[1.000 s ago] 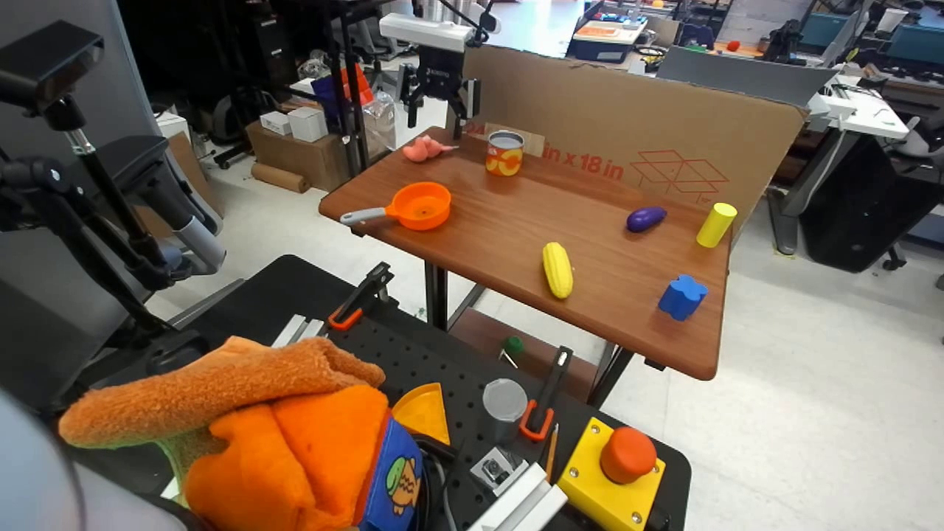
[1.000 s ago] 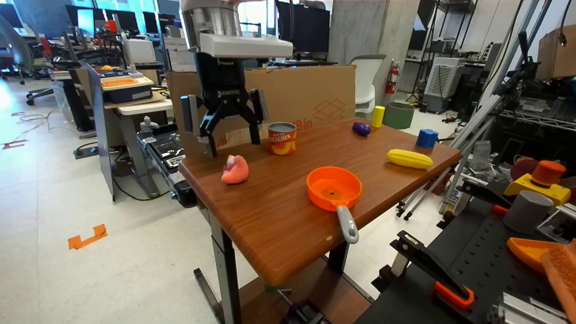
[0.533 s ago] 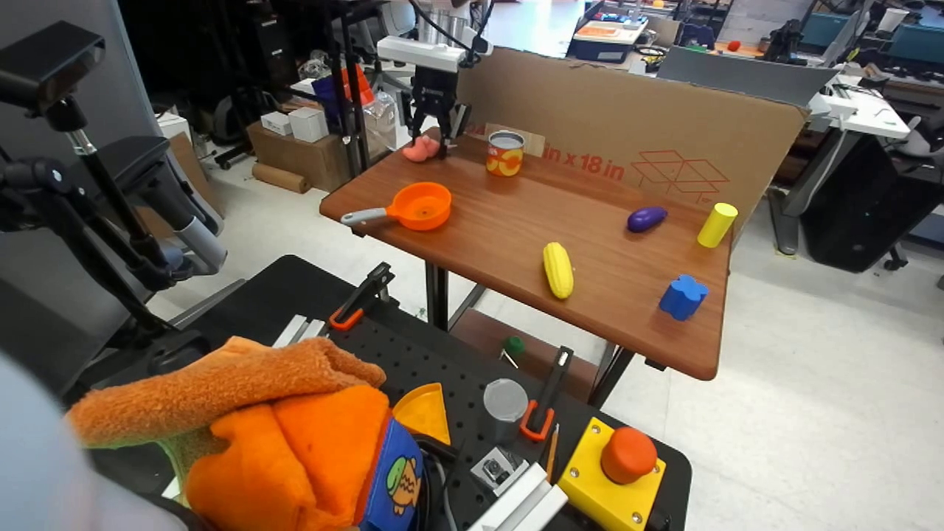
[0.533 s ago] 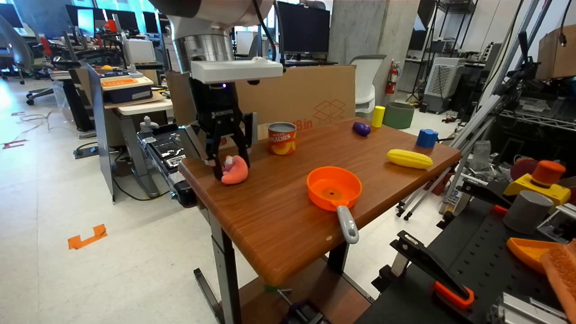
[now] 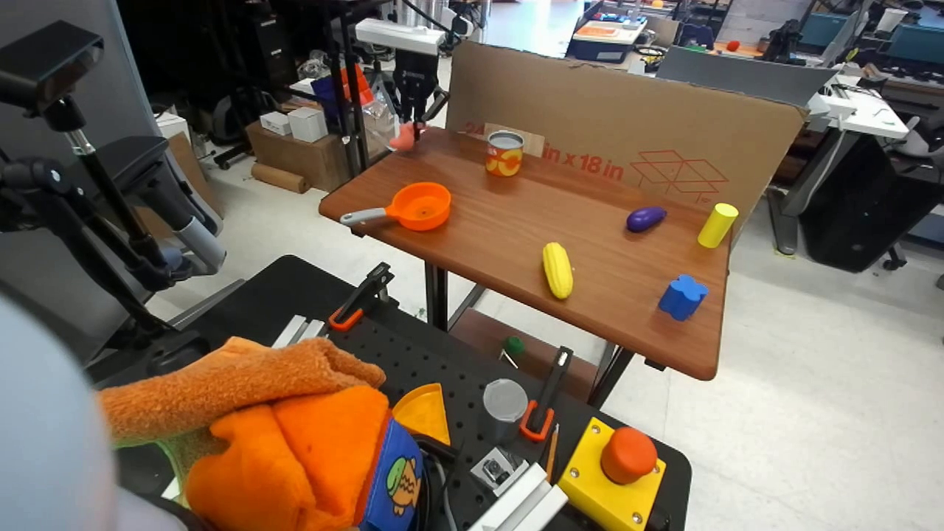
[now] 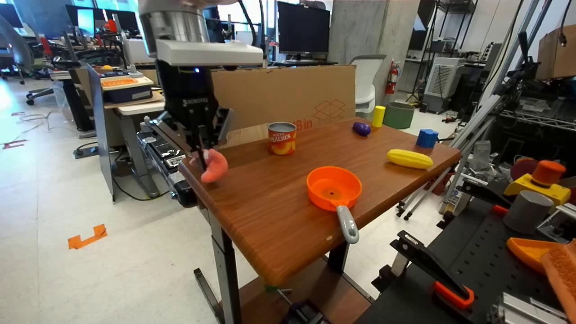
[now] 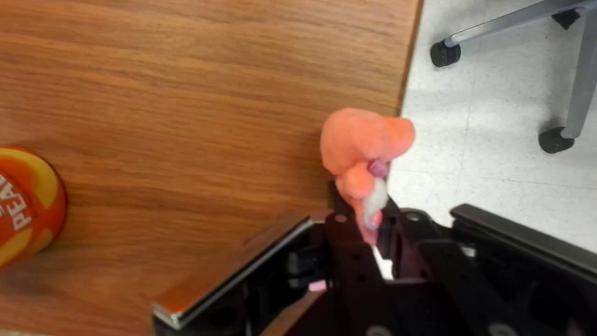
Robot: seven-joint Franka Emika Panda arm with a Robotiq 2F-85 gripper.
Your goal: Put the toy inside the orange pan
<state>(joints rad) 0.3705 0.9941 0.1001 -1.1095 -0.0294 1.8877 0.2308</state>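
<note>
As we look down through the wrist view, the gripper [image 7: 364, 205] is clamped on the narrow end of the pink toy [image 7: 354, 140], and a purple patch [image 7: 378, 168] shows up that neither exterior view lets us pick out. Whether the toy touches the worktop [image 7: 186, 93], we can't tell. Over to the exterior views: only they give us the orange pan [image 6: 334, 185], lower right of the toy in an exterior view. The peach can [image 7: 28, 205], cut off at the left of the wrist view, stands upright and whole in both. Now the edges! Wrist view, right of centre: the toy's rounded end covers part of the worktop's edge, pale floor [image 7: 471, 177] beyond, wheeled legs [image 7: 513, 21] upper right. Room-wise, the exterior views show a broad stretch of worktop between toy and pan, whose grey handle [image 6: 347, 222] reaches the lower edge.
</note>
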